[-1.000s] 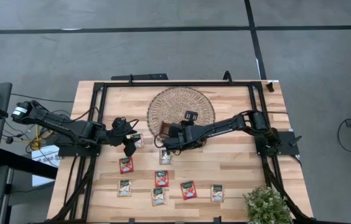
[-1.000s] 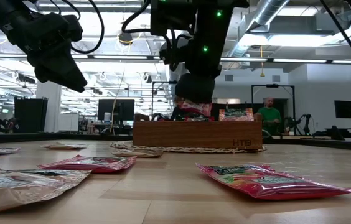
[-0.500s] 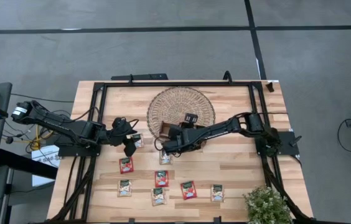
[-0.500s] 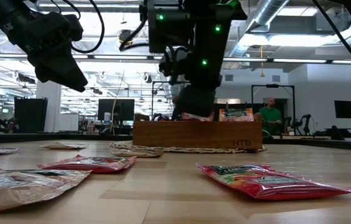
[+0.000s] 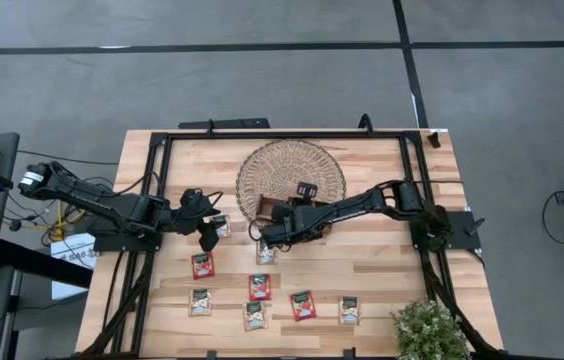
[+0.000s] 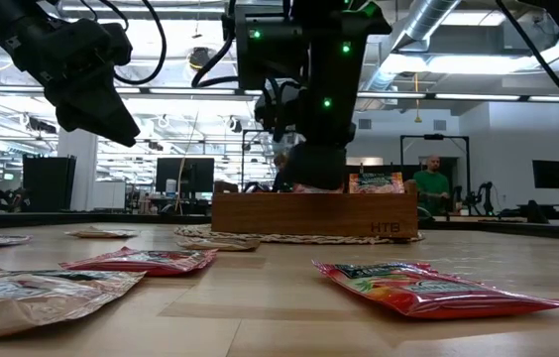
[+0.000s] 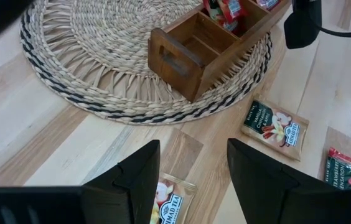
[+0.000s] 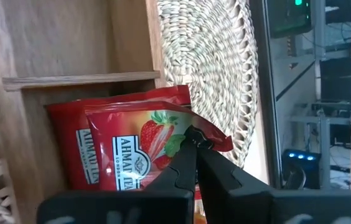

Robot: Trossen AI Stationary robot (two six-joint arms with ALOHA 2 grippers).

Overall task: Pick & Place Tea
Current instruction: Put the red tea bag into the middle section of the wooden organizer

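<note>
Figure: both arms over the pale wooden surface (image 5: 382, 262), as I see them from my remote station.

(a) Right gripper (image 8: 191, 142): clenched on the corner of a red strawberry tea sachet (image 8: 144, 149). In the right wrist view this sachet stands on edge inside a compartment of the brown wooden 3-compartment tray (image 7: 188, 53), against a 2nd red sachet (image 8: 79, 162). In the high view the gripper sits over the tray's left portion; in the low view it dips behind the tray's front wall.

(b) Left gripper (image 7: 191, 186): released, its dark fingers (image 7: 139, 180) spread, hovering above the surface left of the tray. A cream sachet (image 7: 166, 200) lies directly below it.

(c) Tray placement: it rests on a round woven straw mat with a dark border (image 5: 267, 170).

(d) Loose tea sachets: I count 7 more flat on the surface nearer the front edge, including a cream one with a dark green band (image 5: 266, 252) just off the mat, red ones (image 5: 202, 265) (image 5: 260, 287) (image 5: 303, 305), and cream ones (image 5: 200, 301) (image 5: 254, 315) (image 5: 349, 310).

(e) Surroundings: a small green potted plant (image 5: 428, 332) occupies the front right corner. A person (image 6: 426, 180) shows in the room beyond.
</note>
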